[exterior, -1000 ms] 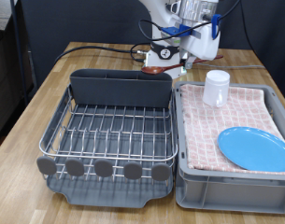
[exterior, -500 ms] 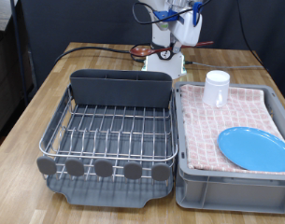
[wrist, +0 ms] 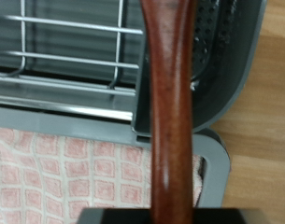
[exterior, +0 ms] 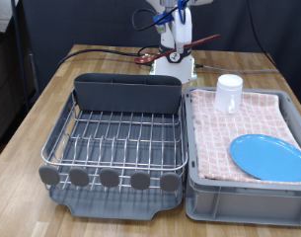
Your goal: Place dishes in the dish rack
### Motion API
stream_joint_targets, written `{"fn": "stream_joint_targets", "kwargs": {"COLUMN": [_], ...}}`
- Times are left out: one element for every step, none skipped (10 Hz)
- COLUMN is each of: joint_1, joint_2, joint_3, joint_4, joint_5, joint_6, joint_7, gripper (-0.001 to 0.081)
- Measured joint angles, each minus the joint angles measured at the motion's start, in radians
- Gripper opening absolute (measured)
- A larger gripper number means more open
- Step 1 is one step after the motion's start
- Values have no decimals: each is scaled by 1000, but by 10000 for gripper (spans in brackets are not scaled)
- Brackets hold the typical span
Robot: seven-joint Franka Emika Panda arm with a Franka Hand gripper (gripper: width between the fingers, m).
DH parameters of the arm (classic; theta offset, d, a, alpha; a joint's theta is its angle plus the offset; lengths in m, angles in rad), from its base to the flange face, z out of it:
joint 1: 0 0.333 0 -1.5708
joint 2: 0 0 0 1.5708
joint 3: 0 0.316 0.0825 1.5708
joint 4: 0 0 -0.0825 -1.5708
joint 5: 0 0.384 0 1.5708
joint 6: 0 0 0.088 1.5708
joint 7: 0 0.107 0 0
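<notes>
The dish rack sits on the wooden table at about nine o'clock in the exterior view: one silver wire grid on a dark grey tray, with one tall grey compartment along its far edge and five round grey tabs along its near edge. No dish lies on the wire grid.

Beside it, at about three o'clock, stands one grey bin lined with pink checkered cloth. Two dishes rest on that cloth: one small white cup, upside down, near the bin's far edge, and one round light-blue plate, lying flat toward the near corner at about four o'clock. The two are well apart.

The third dish, one reddish-brown wooden spoon, is up in the air at about twelve o'clock, above the table behind the rack's tall compartment. The gripper is closed on it, high near the top edge of the exterior view. In the wrist view the spoon's handle runs straight down the middle of the picture from the fingers, close to the lens, with the rack's wire grid, the corner of its grey compartment and the checkered cloth below it.
</notes>
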Motion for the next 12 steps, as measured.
{"fn": "stream_joint_targets", "kwargs": {"joint_1": [8, 14, 15, 17, 18, 18, 18, 19, 25, 36, 47, 59], "joint_2": [-2, -2, -1, -1, 1, 9, 23, 44, 70, 99, 129, 160], "joint_3": [-46, -90, -129, -173, -220, -265, -301, -334, -361, -384, -403, -417], "joint_4": [-12, -21, -28, -34, -39, -41, -42, -41, -37, -30, -29, -29], "joint_5": [30, 55, 75, 97, 118, 128, 134, 139, 145, 154, 163, 173], "joint_6": [9, 15, 15, 18, 18, 18, 16, 14, 14, 18, 32, 67], "joint_7": [-52, -103, -146, -198, -252, -296, -332, -366, -399, -427, -449, -468], "gripper": [88, 88, 88, 88, 88, 88, 88, 88, 88, 88, 78, 78]}}
